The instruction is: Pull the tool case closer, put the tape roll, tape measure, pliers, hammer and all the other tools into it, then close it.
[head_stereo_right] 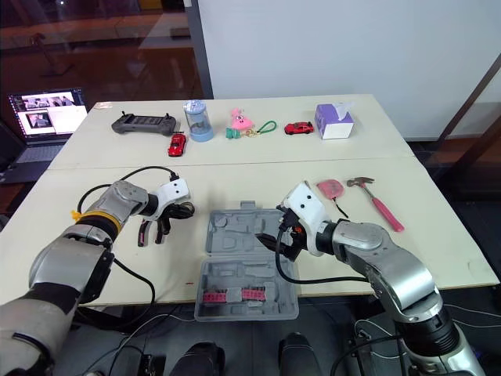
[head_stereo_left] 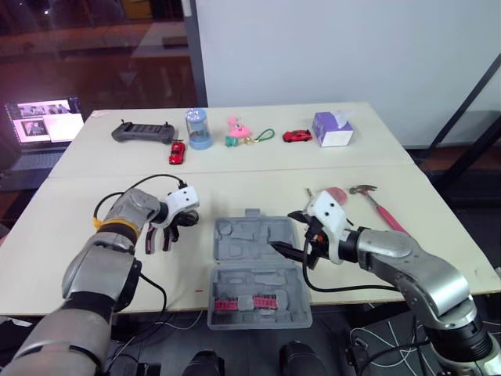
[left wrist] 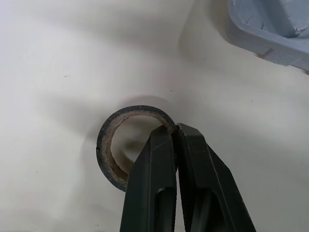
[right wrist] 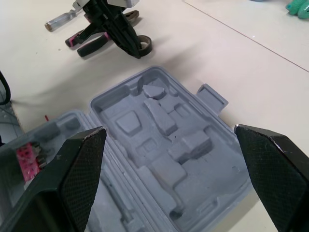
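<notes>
Judging by where things lie, the job is only just into its packing stage. The tool case sits open at the lower centre of the head views, right at the near edge of the worktop, so the pulling-in step looks done. Its moulded recesses are bare apart from a strip of red-pink bits in the lower half.

The left gripper, at the left of the frame just beside the case, has its fingers clamped on the wall of the tape roll, one inside the ring and one outside. Whether the roll is lifted off the worktop or resting on it I cannot tell. The pliers lie just beside that gripper, outside the case.

The right gripper hangs over the case's right side with its fingers spread wide apart and nothing between them. The tape measure and hammer lie to the right of the case, untouched.

So every named tool has yet to go in, and the lid has yet to be shut.
</notes>
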